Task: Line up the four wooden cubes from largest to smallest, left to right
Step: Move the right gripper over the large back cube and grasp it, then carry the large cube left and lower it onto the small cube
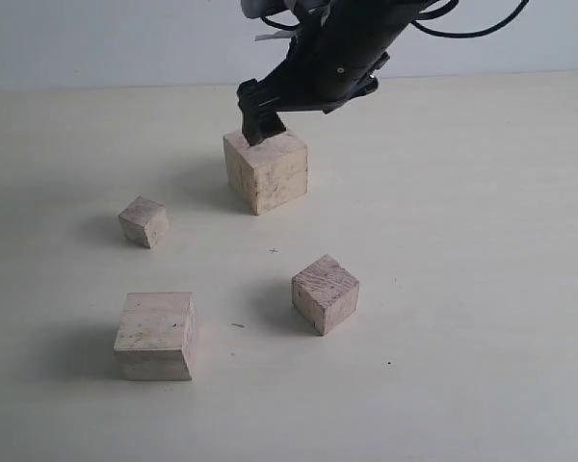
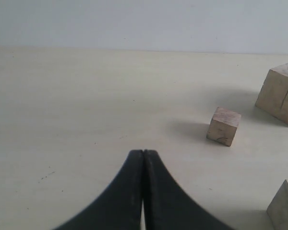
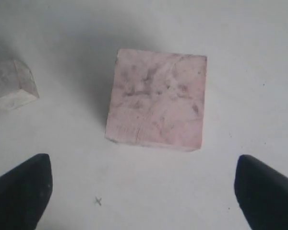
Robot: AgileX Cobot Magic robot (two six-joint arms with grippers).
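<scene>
Four wooden cubes stand apart on the table. The largest cube (image 1: pixel 265 171) (image 3: pixel 157 105) (image 2: pixel 281 93) is at the back. The smallest cube (image 1: pixel 144 221) (image 2: pixel 224 126) (image 3: pixel 12 84) is to its left. The second largest (image 1: pixel 156 335) (image 2: pixel 283 211) is at the front left, and the third cube (image 1: pixel 325 294) is at the front middle. My right gripper (image 1: pixel 303 101) (image 3: pixel 144 191) hangs above the largest cube, wide open and holding nothing. My left gripper (image 2: pixel 143 154) is shut and empty, high over bare table, left of the smallest cube; the exterior view does not show it.
The pale table (image 1: pixel 462 241) runs back to a light wall (image 1: pixel 96 38). A small x mark (image 1: pixel 274 251) (image 3: pixel 98 201) lies between the largest and third cubes. The black right arm (image 1: pixel 356 38) with its cables comes down from the top of the exterior view.
</scene>
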